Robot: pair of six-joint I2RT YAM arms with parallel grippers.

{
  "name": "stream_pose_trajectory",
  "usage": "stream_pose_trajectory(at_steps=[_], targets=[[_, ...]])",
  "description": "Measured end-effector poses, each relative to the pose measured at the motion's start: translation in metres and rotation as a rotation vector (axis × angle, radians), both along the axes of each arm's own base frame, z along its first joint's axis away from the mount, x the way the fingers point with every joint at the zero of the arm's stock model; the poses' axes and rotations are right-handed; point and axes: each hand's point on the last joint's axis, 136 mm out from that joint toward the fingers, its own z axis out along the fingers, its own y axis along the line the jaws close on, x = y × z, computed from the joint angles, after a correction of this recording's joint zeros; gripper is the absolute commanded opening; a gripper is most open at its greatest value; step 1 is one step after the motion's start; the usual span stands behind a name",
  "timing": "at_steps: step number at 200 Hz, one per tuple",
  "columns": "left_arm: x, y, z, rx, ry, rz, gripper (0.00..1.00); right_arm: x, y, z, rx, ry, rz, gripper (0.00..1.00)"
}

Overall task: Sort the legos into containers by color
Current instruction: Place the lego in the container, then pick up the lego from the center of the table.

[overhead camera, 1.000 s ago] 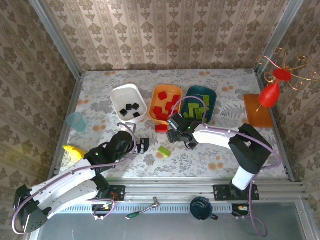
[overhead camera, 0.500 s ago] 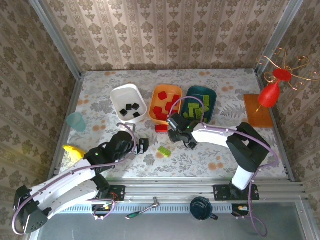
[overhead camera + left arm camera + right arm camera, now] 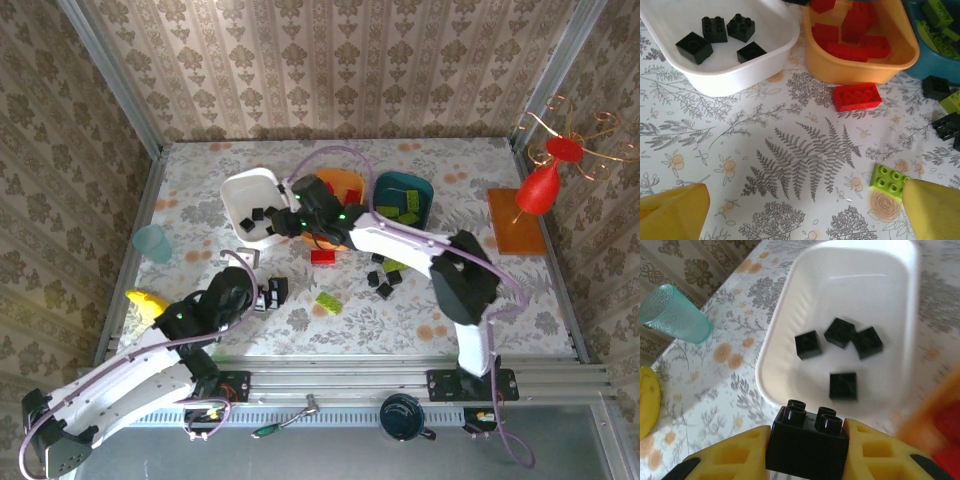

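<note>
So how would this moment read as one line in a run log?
right fingers: shut on black brick | position: by white tub | left fingers: open, near green brick

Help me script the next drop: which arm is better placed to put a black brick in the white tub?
Right: the right gripper holds a black brick beside the white tub; the left gripper is open, empty.

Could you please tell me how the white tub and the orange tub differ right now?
The white tub holds four small black bricks, lying apart; the orange tub holds larger red bricks, piled together. Both are shallow, rounded tubs, side by side.
</note>
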Motion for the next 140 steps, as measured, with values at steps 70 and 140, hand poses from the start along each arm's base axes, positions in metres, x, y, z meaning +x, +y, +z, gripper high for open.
stream_pose_trajectory(at_steps=[70,140], targets=[[-0.004,0.004,0.007,-0.003,0.009,0.006,1.00,0.054,0.036,-0.035,0.008,0.066,-0.029,0.75],[-0.001,-0.002,0.005,-0.010,0.016,-0.002,1.00,-0.021,-0.048,0.010,0.000,0.059,-0.074,0.84]])
